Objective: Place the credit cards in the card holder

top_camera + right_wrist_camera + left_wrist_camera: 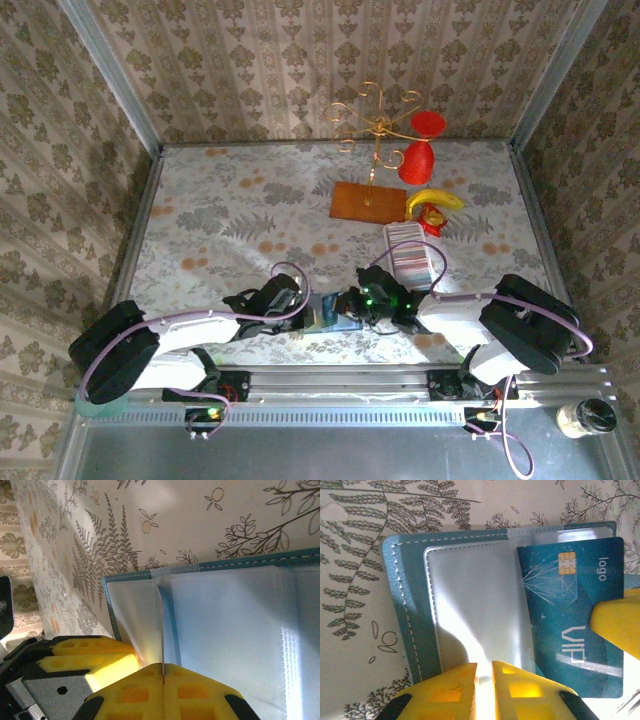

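risk: left gripper [485, 680] fingers are only a slit apart over the near edge of the clear sleeve [475, 600], and i cannot tell if they grip it. if they let go, the card holder [415, 605] slides or the sleeve flops shut and the card jams on its lip. right gripper [162, 672] is pinched closed on the blue vip card [570, 630], seen edge-on between its pads. the card lies just right of the left fingertips on the open holder. its long axis runs away from them, chip end far.
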